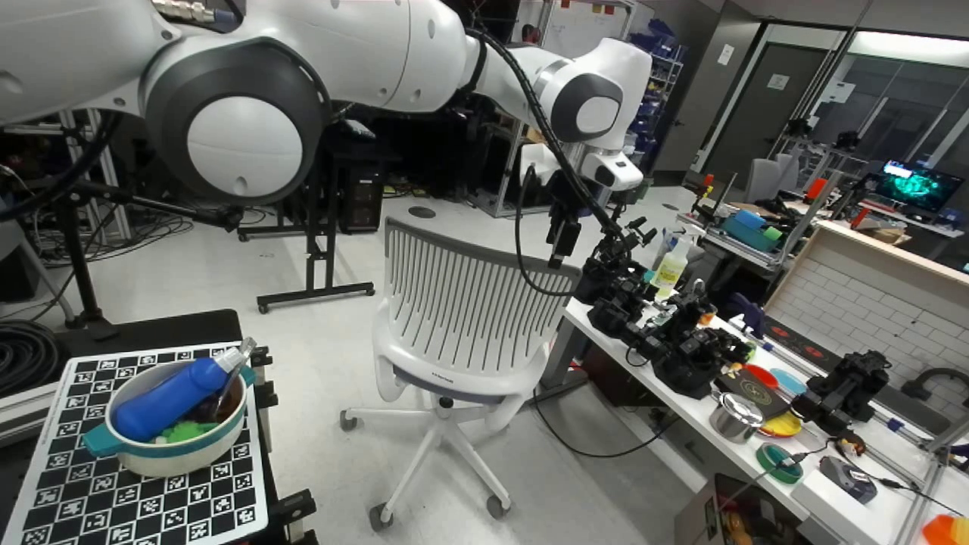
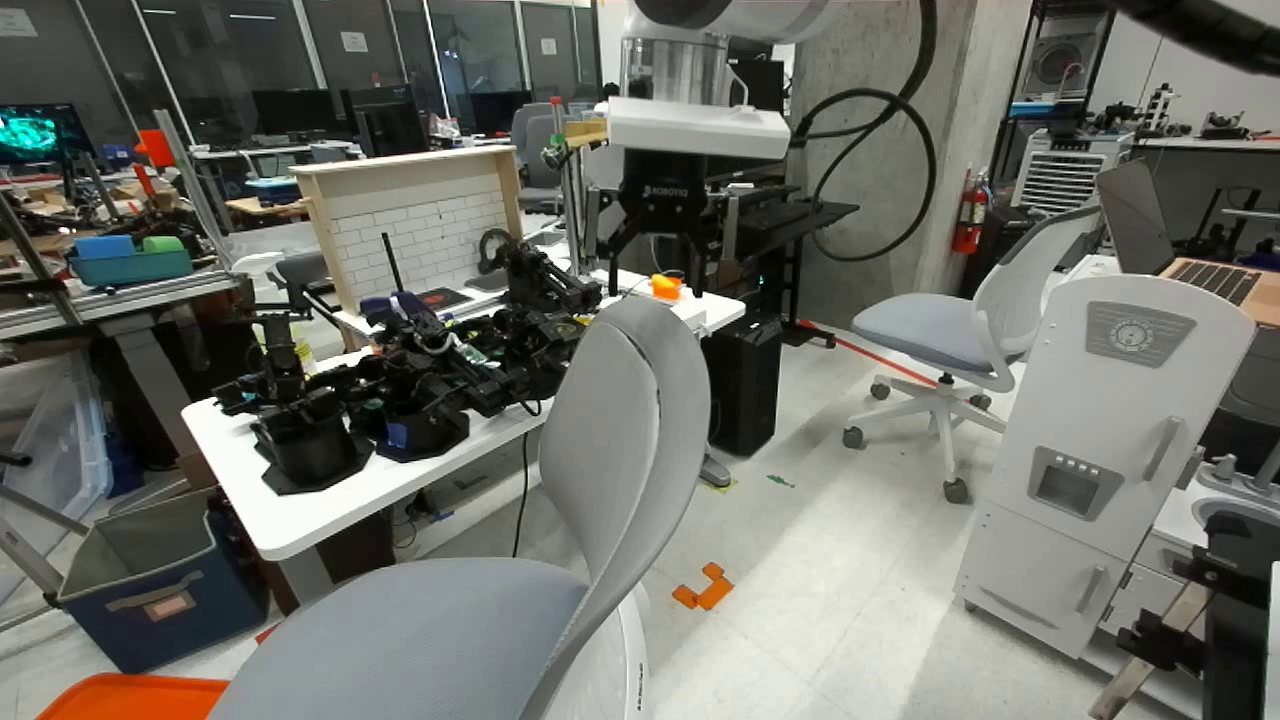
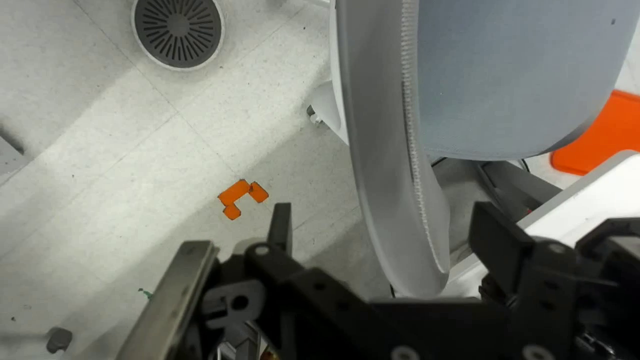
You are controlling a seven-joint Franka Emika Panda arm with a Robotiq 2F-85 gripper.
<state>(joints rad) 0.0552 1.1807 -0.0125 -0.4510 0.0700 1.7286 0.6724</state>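
In the wrist view my gripper (image 3: 386, 215) stands open, its two dark fingers wide apart. The grey backrest (image 3: 380, 150) of an office chair shows in the gap between them, with nothing gripped. In an exterior view the gripper (image 2: 656, 283) points down close to the top of the chair's backrest (image 2: 635, 420). From another side, the gripper (image 1: 562, 250) is at the upper right corner of the slatted backrest (image 1: 469, 295). Whether a finger touches the chair cannot be told. The chair's grey seat (image 3: 515, 75) faces away from the arm's base.
Beside the chair, a white table (image 2: 330, 515) carries several black robot arms (image 2: 310, 430). A pot (image 1: 178, 458) holding a blue bottle (image 1: 170, 397) rests on a checkered board (image 1: 83, 515). A second chair (image 2: 940, 330) and a white toy fridge (image 2: 1100, 450) stand farther off.
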